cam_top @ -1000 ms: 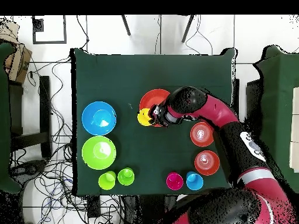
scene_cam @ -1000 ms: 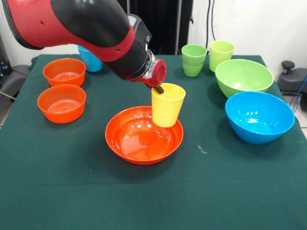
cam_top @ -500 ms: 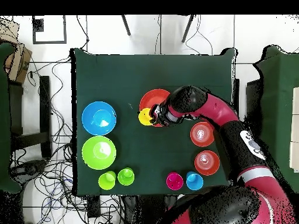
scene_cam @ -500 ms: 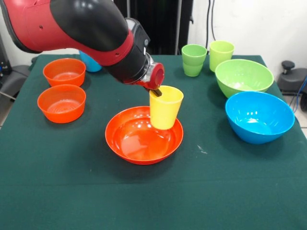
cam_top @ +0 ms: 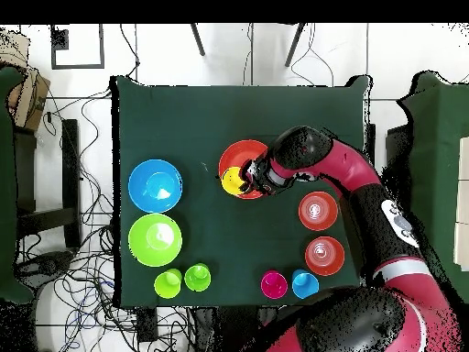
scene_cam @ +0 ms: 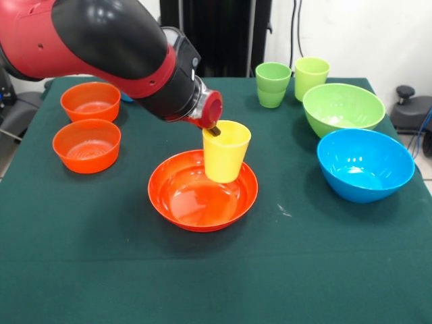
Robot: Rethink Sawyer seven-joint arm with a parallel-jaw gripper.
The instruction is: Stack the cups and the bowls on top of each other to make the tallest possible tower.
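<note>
A yellow cup (scene_cam: pixel 225 151) is held upright at its rim by the gripper (scene_cam: pixel 214 129), one finger seen inside the rim; the jaws are pinched on the cup wall. The cup is suspended above the wide orange bowl (scene_cam: pixel 202 191) at frame centre. The surface is a dark green tablecloth (scene_cam: pixel 135 270) before a white wall (scene_cam: pixel 364 34). At the left, two small orange bowls (scene_cam: pixel 87 144) are placed one behind the other. At the upper right, two light green cups (scene_cam: pixel 273 84) stand beside a lime green bowl (scene_cam: pixel 343 108), with a blue bowl (scene_cam: pixel 364 164) below it. In the overhead view, a pink cup (cam_top: pixel 273 284) and a sky blue cup (cam_top: pixel 305 284) are seen at the bottom edge.
</note>
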